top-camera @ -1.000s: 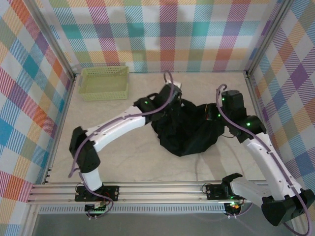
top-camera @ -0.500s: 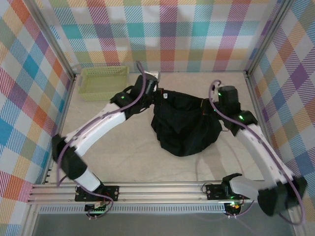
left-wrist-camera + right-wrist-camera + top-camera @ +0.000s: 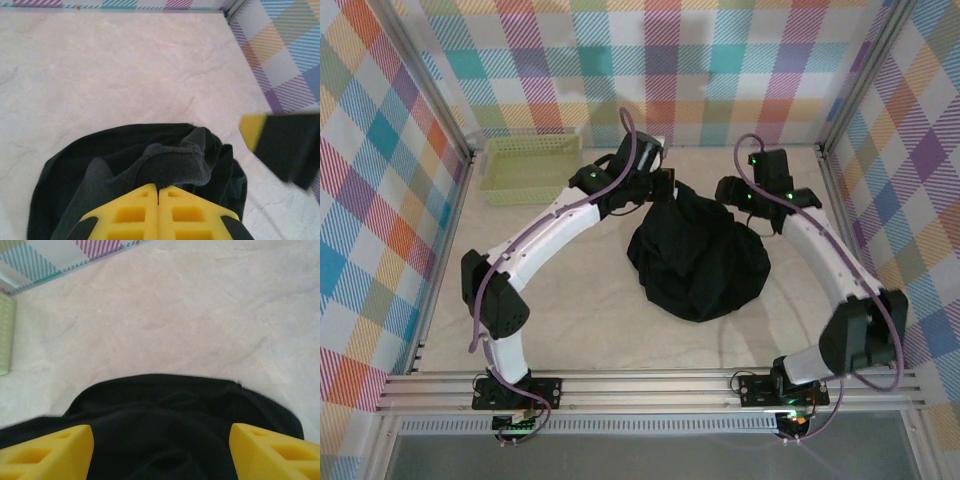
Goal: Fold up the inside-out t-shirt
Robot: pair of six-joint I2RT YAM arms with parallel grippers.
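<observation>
The inside-out t-shirt (image 3: 700, 262) is a black heap in the middle of the table, drawn up to a peak at its far left corner. My left gripper (image 3: 666, 187) holds that peak, and in the left wrist view its yellow fingers (image 3: 159, 189) are shut on a fold of the black cloth (image 3: 175, 162). My right gripper (image 3: 729, 191) hovers just above the heap's far right side. Its yellow fingertips (image 3: 47, 450) stand wide open over the shirt (image 3: 165, 420), with no cloth pinched between them.
A pale green lattice basket (image 3: 533, 168) sits at the far left by the back wall, and its edge shows in the right wrist view (image 3: 4, 332). Checkered walls enclose the table on three sides. Bare tabletop (image 3: 570, 310) lies near the shirt's left and front.
My right gripper has opened and let go of the shirt. The cloth stretched between both grippers has sagged into a heap. The left gripper moved toward the back wall, still gripping its corner.
</observation>
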